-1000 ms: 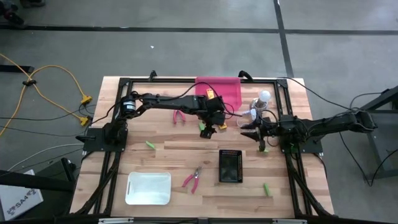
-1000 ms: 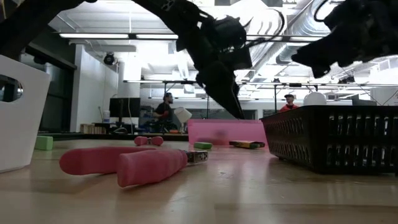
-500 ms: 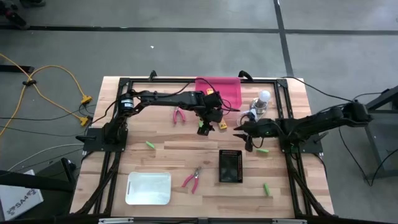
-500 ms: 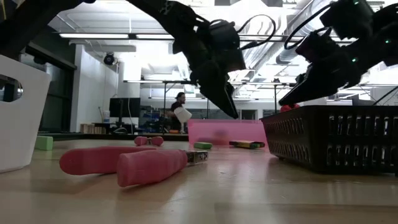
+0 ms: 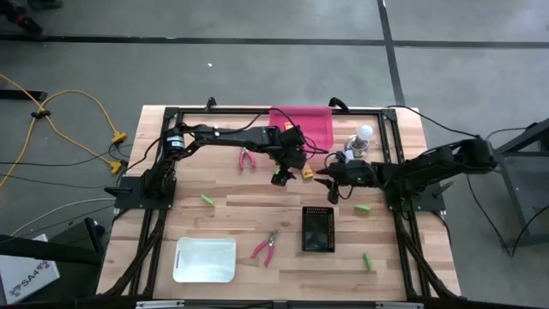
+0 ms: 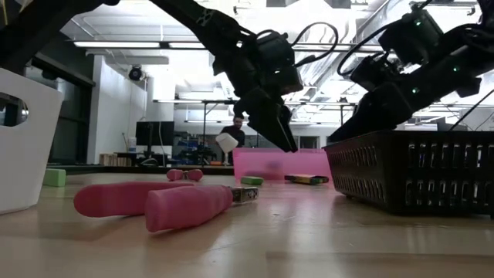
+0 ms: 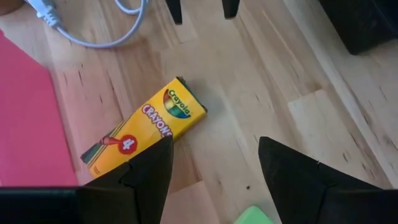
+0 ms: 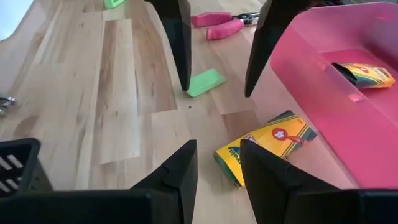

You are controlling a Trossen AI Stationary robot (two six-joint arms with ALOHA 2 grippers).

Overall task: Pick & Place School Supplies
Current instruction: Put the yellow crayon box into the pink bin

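Observation:
A yellow crayon box (image 7: 146,127) lies flat on the wood beside the pink bin (image 5: 302,127); it also shows in the high view (image 5: 306,174). My left gripper (image 5: 280,178) hovers just left of it, open and holding nothing. A green block (image 8: 205,82) lies under its fingertips (image 8: 180,56). My right gripper (image 5: 327,184) is just right of the crayon box, above the table, open with a narrow gap and nothing in it (image 8: 217,168). A second crayon box (image 8: 364,73) lies inside the bin. One pair of pink pliers (image 5: 247,160) lies left of the left gripper and another pair (image 5: 264,247) near the front.
A black mesh basket (image 5: 317,229) stands in front of the right gripper. A white tray (image 5: 205,259) sits front left. Other green blocks (image 5: 208,200), (image 5: 362,208), (image 5: 369,260) lie scattered. A white bulb (image 5: 364,133) with a cable (image 7: 93,31) stands by the bin.
My right gripper has swung left, away from the green block at the right and up to the crayon box. The left gripper has shifted slightly back and left.

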